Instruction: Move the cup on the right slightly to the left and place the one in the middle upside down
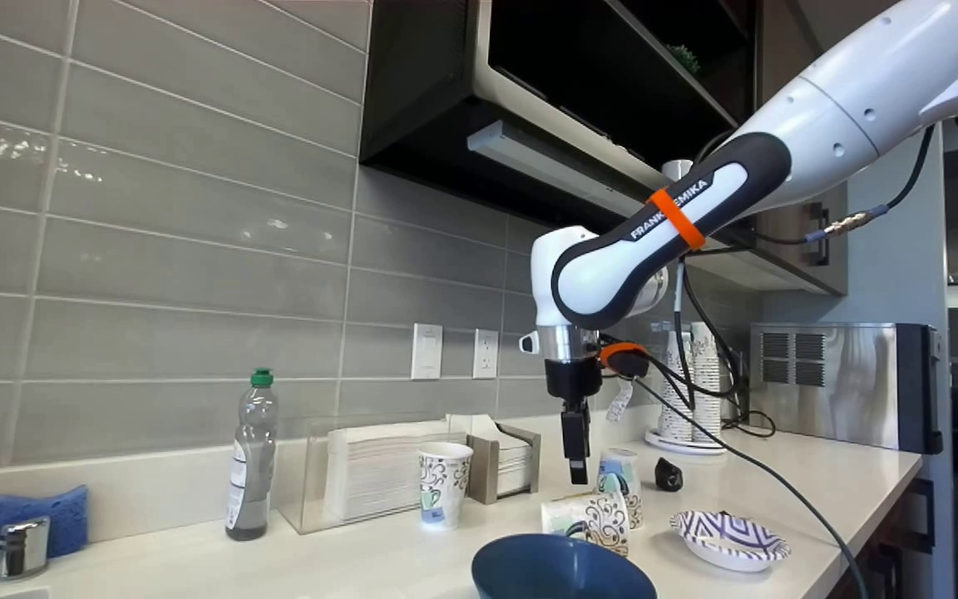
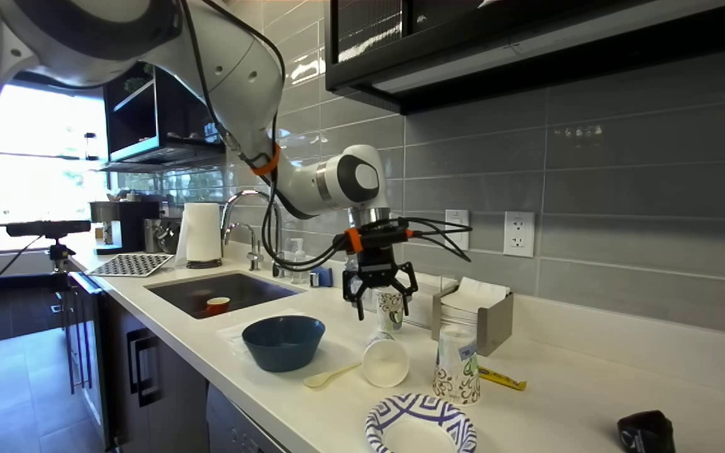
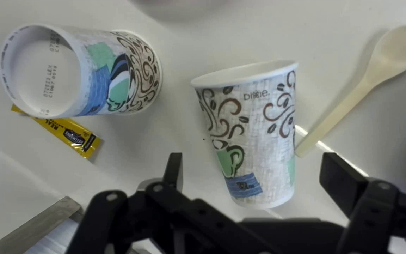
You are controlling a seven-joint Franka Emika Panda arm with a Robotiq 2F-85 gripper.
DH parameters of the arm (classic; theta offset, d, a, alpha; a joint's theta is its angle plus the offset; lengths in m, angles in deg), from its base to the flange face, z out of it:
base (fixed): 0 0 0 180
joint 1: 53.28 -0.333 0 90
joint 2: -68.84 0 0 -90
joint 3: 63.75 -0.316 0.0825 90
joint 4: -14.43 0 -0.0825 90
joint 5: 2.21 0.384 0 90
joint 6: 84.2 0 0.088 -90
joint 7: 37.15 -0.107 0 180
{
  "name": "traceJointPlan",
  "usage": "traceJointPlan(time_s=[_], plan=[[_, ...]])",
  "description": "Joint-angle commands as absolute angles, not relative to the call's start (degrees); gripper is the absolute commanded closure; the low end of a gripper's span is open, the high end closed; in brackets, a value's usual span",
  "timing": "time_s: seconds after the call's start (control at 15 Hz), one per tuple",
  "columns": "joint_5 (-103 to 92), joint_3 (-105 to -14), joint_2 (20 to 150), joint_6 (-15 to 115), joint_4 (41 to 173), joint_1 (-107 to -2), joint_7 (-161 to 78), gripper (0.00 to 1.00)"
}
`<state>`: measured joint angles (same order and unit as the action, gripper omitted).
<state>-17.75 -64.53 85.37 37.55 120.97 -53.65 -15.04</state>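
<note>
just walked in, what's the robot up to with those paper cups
A robot arm is reaching over a kitchen counter. Its end effector is open and holds nothing, hanging above the tipped cup, which lies on its side between the spread fingers in the wrist view. The inverted cup stands nearby, and the upright cup is near some napkins. Picking up the tipped cup is probably next.
</note>
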Motion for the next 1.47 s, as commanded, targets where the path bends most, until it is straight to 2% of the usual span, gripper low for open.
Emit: traceJointPlan(time_s=[0.0,0.67,1.4], plan=[[-13.67,-66.06,87.45,40.18,120.82,-51.65,-8.43,0.0],[-5.04,-68.74,89.98,41.13,119.33,-49.44,5.34,0.0],[-5.25,-68.38,93.51,42.75,116.37,-49.18,11.2,0.0]])
